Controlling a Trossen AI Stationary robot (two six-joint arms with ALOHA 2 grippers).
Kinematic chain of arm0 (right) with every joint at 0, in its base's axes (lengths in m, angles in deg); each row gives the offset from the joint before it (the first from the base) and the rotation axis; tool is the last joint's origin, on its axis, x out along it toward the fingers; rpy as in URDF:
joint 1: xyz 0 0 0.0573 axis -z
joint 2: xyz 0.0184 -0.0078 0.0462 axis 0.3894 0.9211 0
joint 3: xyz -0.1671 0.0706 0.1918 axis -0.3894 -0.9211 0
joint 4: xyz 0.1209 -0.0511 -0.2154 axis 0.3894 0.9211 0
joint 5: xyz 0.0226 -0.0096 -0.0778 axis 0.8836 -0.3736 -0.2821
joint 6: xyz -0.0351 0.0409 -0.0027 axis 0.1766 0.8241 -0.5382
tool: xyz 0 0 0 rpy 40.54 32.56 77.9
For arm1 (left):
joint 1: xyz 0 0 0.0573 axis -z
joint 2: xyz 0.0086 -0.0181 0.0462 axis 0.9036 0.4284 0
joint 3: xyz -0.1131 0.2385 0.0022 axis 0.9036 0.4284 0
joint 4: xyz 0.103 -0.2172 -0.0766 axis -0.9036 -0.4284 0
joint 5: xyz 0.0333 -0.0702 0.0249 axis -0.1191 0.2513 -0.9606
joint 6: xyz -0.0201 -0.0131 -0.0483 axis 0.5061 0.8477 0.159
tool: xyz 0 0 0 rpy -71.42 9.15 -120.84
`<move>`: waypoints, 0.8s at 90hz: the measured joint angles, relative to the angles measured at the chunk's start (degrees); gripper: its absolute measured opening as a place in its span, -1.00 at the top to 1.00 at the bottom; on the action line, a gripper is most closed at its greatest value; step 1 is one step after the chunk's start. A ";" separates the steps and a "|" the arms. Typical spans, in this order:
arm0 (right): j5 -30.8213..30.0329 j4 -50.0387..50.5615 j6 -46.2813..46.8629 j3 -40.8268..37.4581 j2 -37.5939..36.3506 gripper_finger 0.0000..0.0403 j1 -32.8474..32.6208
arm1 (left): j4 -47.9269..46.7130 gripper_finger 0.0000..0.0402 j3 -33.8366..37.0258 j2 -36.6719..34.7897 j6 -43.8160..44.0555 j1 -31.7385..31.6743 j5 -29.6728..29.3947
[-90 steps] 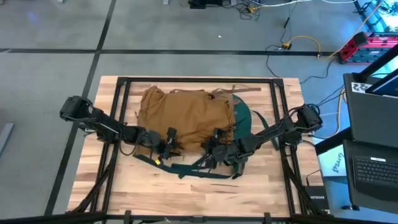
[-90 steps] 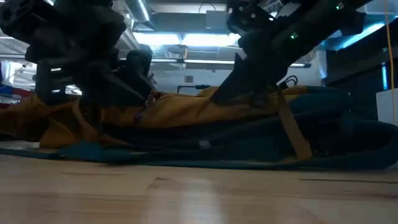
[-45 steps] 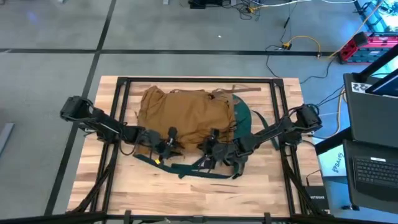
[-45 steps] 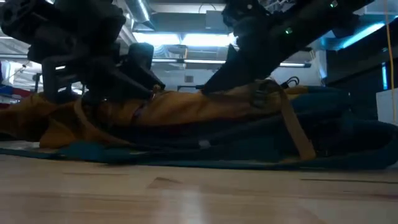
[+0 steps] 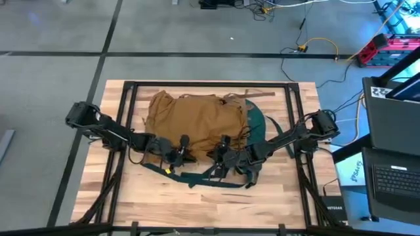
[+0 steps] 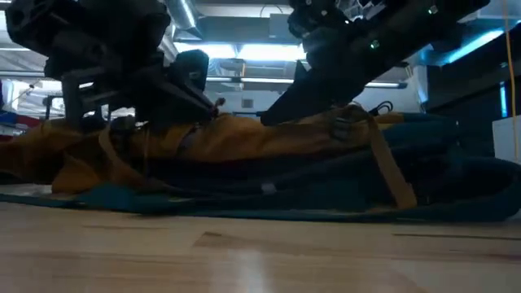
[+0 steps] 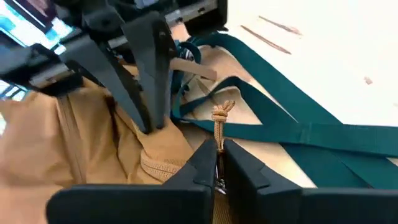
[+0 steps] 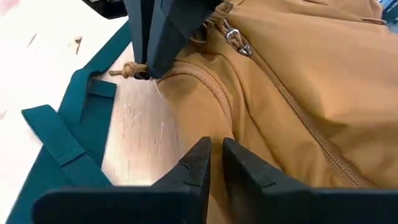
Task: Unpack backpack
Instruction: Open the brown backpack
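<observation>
Nearest, on the wooden table [image 5: 197, 203], dark teal straps [image 5: 203, 178] trail out flat from under the backpack [image 5: 197, 118]. Just behind them both arms meet low over the bag's near edge. The left gripper [image 5: 176, 155] sits at the tan fabric's front rim; in its wrist view its two dark fingers [image 7: 200, 165] stand close together, pinched on a knotted tan zipper cord [image 7: 219, 118] that rises between them. The right gripper [image 5: 222, 159] is just beside it, a little toward the teal side of the bag — its fingers [image 8: 198, 163] are nearly together, only a thin gap between them, pressed down over tan fabric; whether cloth is caught in that gap cannot be told. A curved zipper seam [image 8: 298, 118] with a small metal pull [image 8: 239, 45] runs across the fabric ahead of it.

From table height, the backpack lies slumped and flat, tan on top and dark teal beneath, with a tan webbing strap [image 6: 387, 171] hanging down its near side. Farther back, its tan body fills the table's middle, the teal back panel [image 5: 254, 124] at its right — both inside a black metal frame [image 5: 210, 84].
</observation>
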 joint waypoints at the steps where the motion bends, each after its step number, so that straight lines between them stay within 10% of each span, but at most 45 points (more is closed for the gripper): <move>1: 0.06 -0.01 0.00 0.00 0.00 0.86 0.00 | -0.02 0.97 -0.12 0.00 -0.13 0.00 -0.06; 72: 2.68 -7.24 -5.88 0.02 0.02 0.62 -1.61 | -3.16 1.00 -4.34 -0.02 -1.29 -0.04 -5.91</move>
